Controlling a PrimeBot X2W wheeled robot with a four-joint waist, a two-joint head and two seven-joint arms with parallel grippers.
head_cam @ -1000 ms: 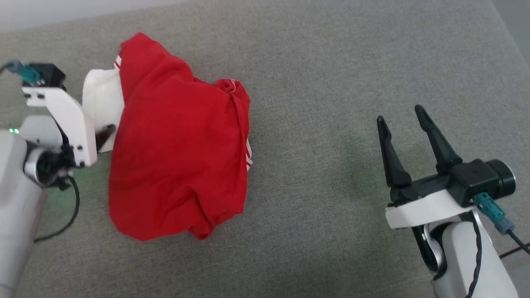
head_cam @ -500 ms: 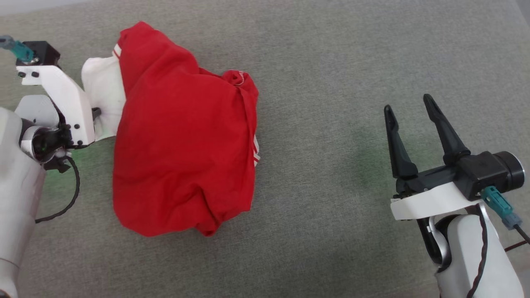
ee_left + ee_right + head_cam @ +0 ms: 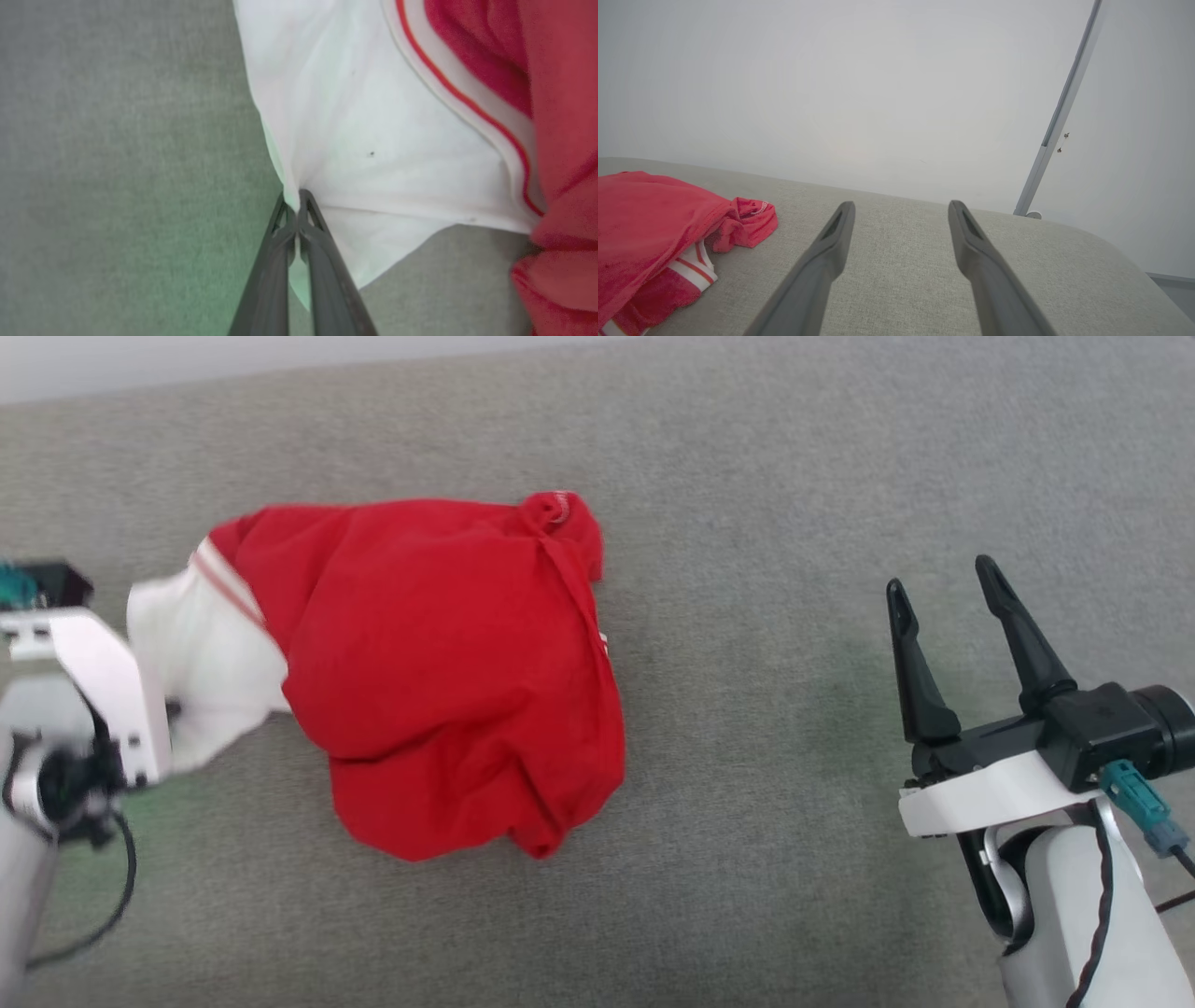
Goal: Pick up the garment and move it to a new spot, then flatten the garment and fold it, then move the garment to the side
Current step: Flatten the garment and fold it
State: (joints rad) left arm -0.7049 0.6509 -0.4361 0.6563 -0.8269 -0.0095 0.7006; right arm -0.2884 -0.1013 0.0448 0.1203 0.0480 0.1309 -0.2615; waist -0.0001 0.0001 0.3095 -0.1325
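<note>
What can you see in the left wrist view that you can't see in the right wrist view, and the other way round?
Left wrist view, not the right: the left gripper shut, pinching the edge of the white sleeve of the garment.
Right wrist view, not the left: the right gripper, open and holding nothing, with a pale wall and a slanted metal pole behind it.
Both: the red garment lying bunched on the grey padded surface.

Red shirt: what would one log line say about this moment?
garment: bunched on grey surface | left gripper: shut on white sleeve | right gripper: open, empty
</note>
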